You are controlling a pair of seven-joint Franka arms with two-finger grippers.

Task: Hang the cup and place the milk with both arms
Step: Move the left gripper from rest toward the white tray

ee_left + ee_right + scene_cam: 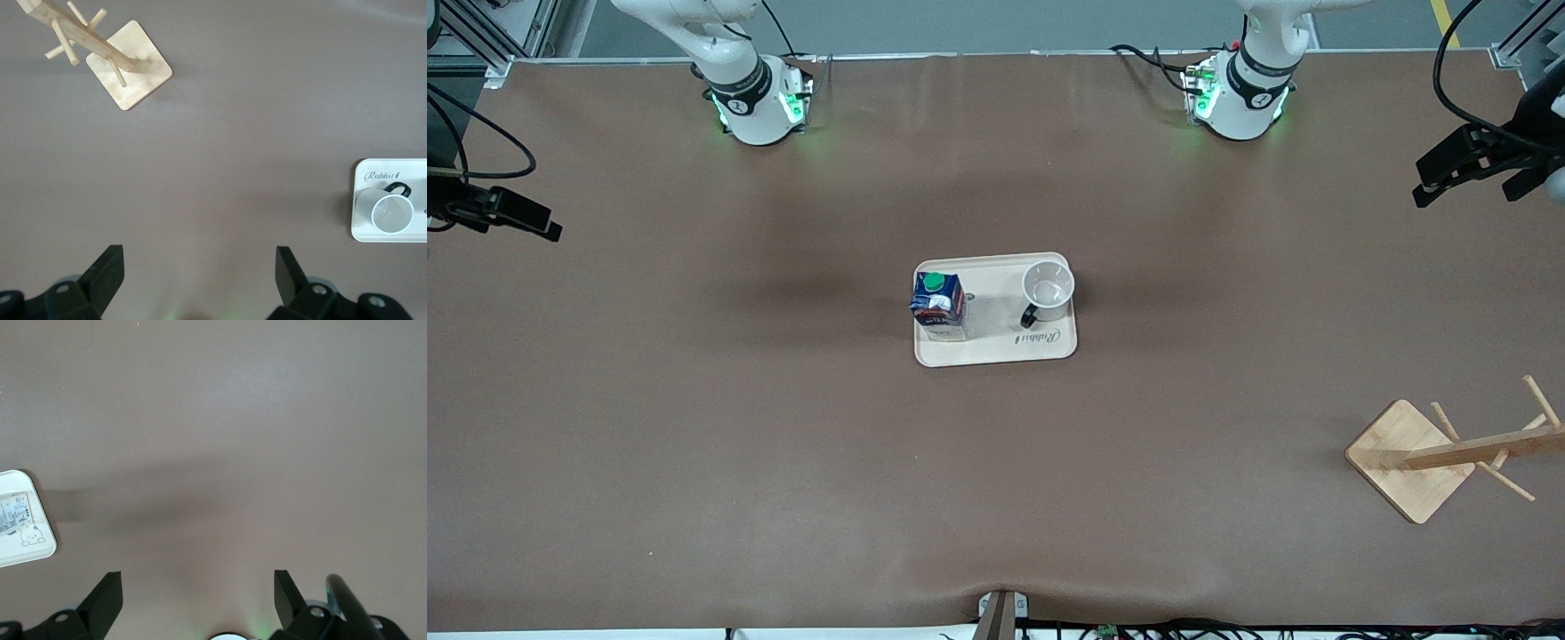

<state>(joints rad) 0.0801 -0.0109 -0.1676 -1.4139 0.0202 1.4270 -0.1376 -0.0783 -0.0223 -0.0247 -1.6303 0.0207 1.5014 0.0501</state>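
Hovering over bare bench (694, 427), left fingers (197, 273) and right fingers (197, 597) spread wide, grasping nothing. Cup (1048, 291) and milk (940, 306) upright on tray (996, 351), mid-bench.

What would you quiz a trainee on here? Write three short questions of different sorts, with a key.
1. True or false: the milk carton stands on the tray.
2. The mug is: A) lying on its side on the bare table; B) upright on the tray, beside the carton; C) gripped by an end effector.
3. Toward which arm's end of the table does the wooden mug tree stand?
Key: 1 true; 2 B; 3 the left arm's.
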